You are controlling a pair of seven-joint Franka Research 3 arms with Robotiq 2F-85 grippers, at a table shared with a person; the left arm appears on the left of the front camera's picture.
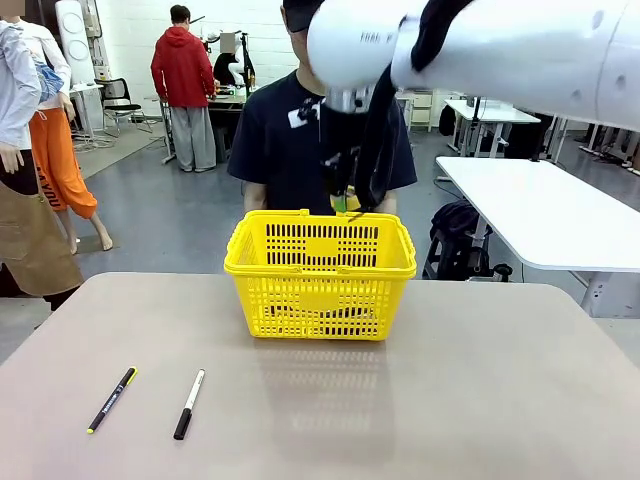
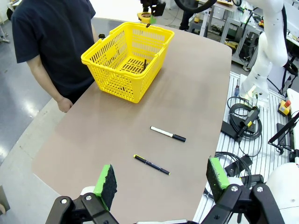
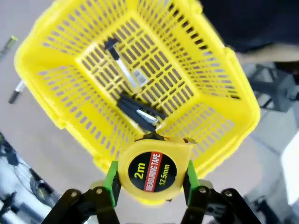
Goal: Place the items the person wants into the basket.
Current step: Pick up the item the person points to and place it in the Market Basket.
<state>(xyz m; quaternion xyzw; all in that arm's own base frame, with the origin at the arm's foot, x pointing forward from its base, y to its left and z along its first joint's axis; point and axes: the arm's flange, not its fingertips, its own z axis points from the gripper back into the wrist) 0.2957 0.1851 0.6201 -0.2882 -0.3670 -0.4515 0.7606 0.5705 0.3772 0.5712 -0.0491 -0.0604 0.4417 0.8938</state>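
Right gripper (image 3: 149, 179) is clamped on the tape measure (image 3: 150, 171), green pads on either side of its round body, hanging above the basket (image 1: 320, 262) near its rim on the side away from the person. From the right wrist view I see the stapler (image 3: 140, 112) and the knife (image 3: 122, 65) already lying on the basket floor, so by my read the tape is the last item. Risks from here: the tape sits close over the rim rather than over the middle, so if I let go now it could clip the edge or a folded handle and bounce out onto the worktop (image 1: 480, 400). A round smooth case held by two flat pads can also roll or slip if the arm jerks. A drop from height may land on the stapler and skid. I'd want it further inward and lower before opening. Left gripper (image 2: 163, 179) is fully spread with nothing in it, parked high over the near end of the worktop, above the pen (image 2: 152, 164) and the marker (image 2: 168, 134); both should stay where they are, so I see no reason to bring that arm down near them.
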